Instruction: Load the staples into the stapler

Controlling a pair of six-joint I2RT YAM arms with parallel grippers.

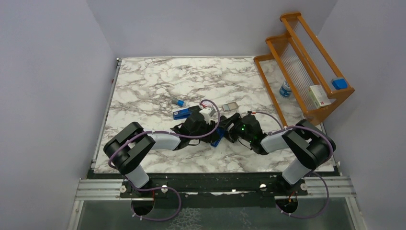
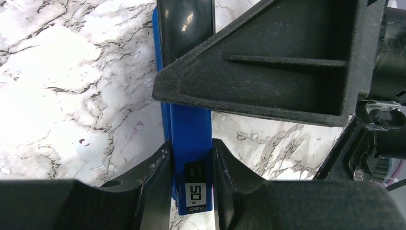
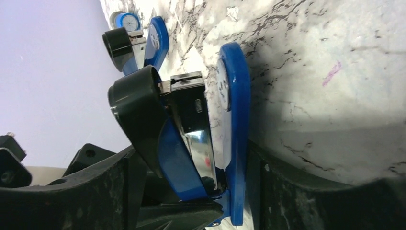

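**Nose to nose, low over the middle**

Reaching inward from both bases, with the white-and-black left arm (image 1: 163, 141) and the white-and-black right arm (image 1: 275, 141) folded low and angled toward each other; wrists almost meeting. On the left, clamping with the black two-finger left gripper (image 2: 191, 158), fingers (image 2: 143, 177) pressed flat against both sides of a blue plastic stapler (image 2: 189, 129); on the right, straddling the same stapler with the black two-finger right gripper (image 3: 194, 153), jaws wide; unclear whether pressing or merely flanking.

Grey-veined white marble table (image 1: 158, 81), plain pale lilac walls (image 1: 48, 72) on three sides, orange wooden rack (image 1: 320, 114) at far right
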